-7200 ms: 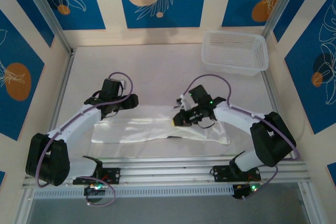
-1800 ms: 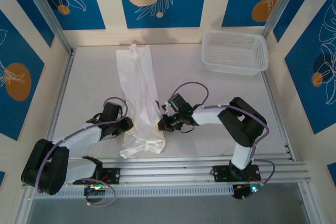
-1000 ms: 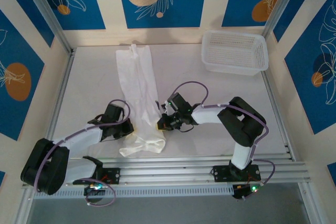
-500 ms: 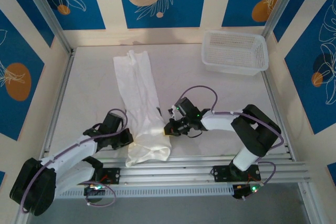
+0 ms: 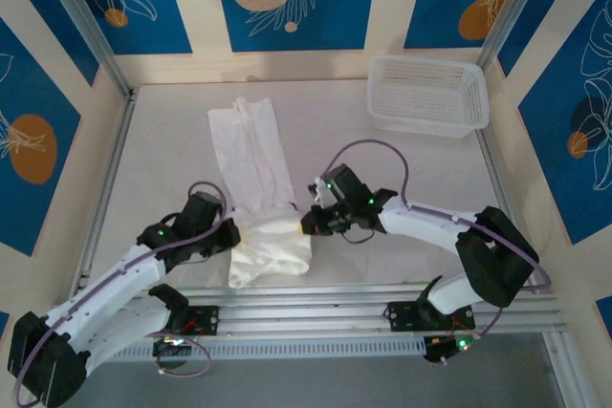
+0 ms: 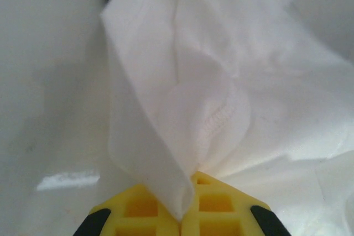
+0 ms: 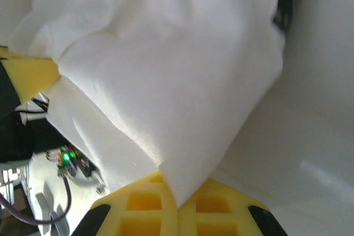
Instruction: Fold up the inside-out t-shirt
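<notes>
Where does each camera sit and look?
Top external: above and behind, looking down on the table, t-shirt and basket; left arm and right arm show.
Left wrist: on the left arm, looking past the yellow left fingers at the t-shirt they pinch.
Right wrist: on the right arm, looking past the yellow right fingers at the pinched t-shirt.
Shared: all see the t-shirt.

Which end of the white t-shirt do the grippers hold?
The near end of the t-shirt, pinched by left gripper and right gripper; the far end lies flat.
</notes>
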Controlling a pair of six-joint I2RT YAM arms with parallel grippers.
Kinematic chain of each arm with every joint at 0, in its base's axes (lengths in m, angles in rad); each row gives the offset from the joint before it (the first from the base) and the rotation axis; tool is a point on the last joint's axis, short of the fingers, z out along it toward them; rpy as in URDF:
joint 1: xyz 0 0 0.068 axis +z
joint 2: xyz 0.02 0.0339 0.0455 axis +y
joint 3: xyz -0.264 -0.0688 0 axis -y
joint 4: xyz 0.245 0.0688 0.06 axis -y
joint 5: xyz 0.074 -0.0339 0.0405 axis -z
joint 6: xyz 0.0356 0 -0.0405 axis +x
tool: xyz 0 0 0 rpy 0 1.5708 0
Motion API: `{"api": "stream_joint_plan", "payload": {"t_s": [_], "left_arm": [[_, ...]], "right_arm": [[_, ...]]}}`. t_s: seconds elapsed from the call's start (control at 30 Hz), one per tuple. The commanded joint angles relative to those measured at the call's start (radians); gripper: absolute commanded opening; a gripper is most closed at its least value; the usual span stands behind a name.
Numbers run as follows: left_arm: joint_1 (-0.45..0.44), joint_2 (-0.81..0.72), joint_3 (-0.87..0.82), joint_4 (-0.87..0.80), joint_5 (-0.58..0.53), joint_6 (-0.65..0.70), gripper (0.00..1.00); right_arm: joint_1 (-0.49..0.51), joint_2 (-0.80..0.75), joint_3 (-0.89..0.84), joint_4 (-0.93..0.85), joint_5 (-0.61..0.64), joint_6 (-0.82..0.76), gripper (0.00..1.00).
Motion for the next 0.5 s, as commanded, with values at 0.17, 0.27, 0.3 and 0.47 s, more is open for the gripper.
{"api": "stream_joint_plan", "payload": {"t_s": [0.17,0.27,0.3,0.47], "left_arm": [[0.054,0.17,0.301,-0.017,-0.385,0.141,0.0],[0.121,0.254,0.336,0.111,-0.421,0.176,0.0],[0.162,0.288,0.34,0.164,-0.399,0.179,0.0],[0.291,0.51,0.444,0.326,-0.312,0.209,0.0]], "right_arm": [[-0.113,0.17,0.333,-0.022,0.049,-0.167,0.0],[-0.149,0.29,0.492,-0.031,0.013,-0.191,0.0],[-0.157,0.335,0.55,-0.042,0.008,-0.206,0.0],[-0.194,0.547,0.824,-0.11,0.048,-0.256,0.0]]}}
